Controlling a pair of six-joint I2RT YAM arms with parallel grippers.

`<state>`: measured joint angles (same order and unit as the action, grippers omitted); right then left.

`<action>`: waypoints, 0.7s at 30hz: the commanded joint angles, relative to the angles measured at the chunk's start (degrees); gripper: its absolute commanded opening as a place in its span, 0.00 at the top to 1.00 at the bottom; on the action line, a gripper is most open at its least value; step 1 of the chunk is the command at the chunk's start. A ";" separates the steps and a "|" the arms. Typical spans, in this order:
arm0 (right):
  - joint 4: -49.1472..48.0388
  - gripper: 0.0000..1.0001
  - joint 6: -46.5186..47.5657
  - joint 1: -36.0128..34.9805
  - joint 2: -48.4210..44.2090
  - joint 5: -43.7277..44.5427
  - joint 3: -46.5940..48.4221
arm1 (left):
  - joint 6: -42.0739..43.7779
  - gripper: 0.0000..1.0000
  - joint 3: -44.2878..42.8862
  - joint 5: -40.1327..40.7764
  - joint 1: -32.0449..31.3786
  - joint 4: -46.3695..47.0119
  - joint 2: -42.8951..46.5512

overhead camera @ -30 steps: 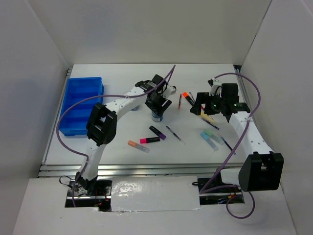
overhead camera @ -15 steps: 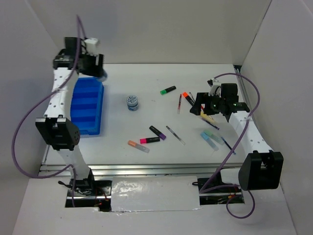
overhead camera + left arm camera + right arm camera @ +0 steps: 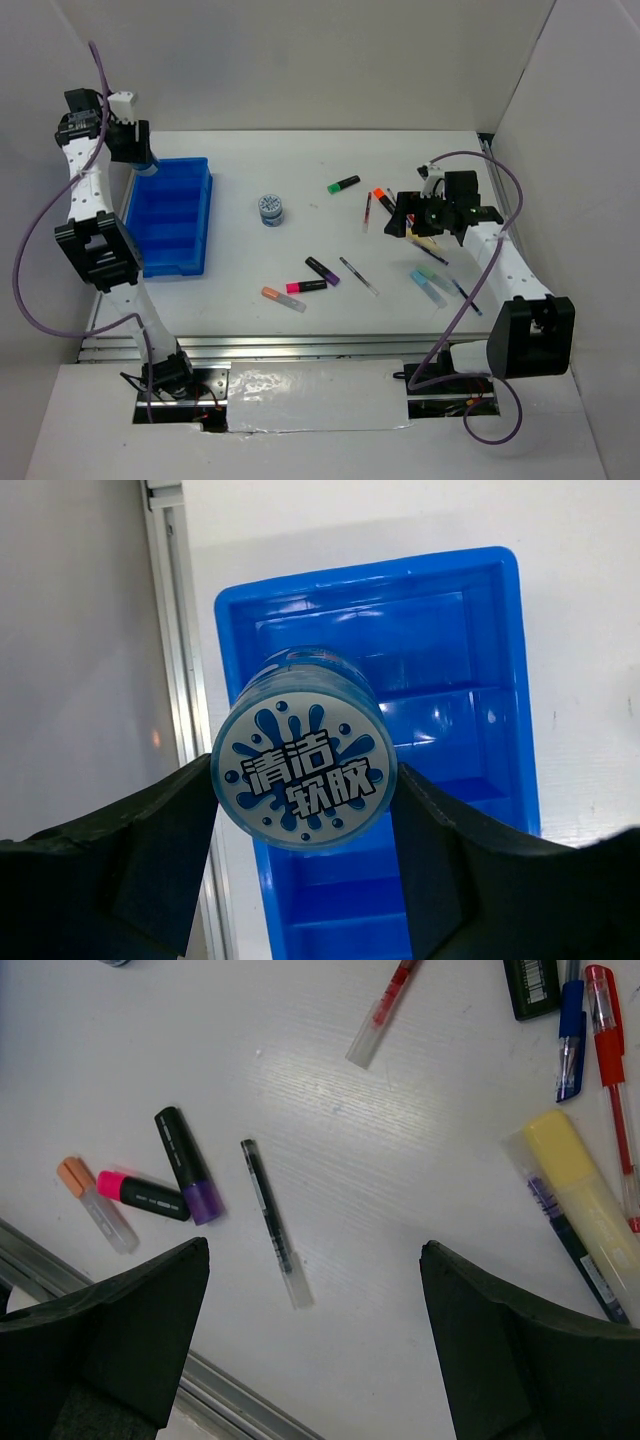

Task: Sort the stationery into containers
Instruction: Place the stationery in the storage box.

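Note:
My left gripper is shut on a round jar of cleaning gel with a blue-patterned lid and holds it in the air above the far left end of the bright-blue divided tray, whose compartments show under the jar in the left wrist view. A second jar stands on the table. My right gripper is open and empty above the markers; in its wrist view I see a thin dark pen, a purple marker, a pink marker and an orange one.
A green marker, an orange marker, a red pen, a yellow marker and light blue markers lie around the right gripper. White walls close in on both sides. A metal rail runs along the tray's left side.
My left arm has swung from the table's middle to the far left, carrying a jar of cleaning gel up over the tray's far end. The right arm has barely moved.

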<state>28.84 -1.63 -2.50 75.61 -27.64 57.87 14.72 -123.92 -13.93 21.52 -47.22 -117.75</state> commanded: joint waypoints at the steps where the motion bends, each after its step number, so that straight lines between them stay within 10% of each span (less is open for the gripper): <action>1: 0.43 0.08 0.49 -0.57 0.32 0.57 1.37 | 1.72 0.78 -2.64 -2.33 -0.16 5.12 -1.16; 21: 1.13 0.08 0.75 -0.75 2.34 0.83 1.90 | 1.89 0.77 -1.68 1.80 -2.09 12.06 -9.42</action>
<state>28.97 -1.61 -2.68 77.89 -27.18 57.87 15.11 -124.01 -12.34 19.66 -39.75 -126.48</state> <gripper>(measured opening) 0.920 0.762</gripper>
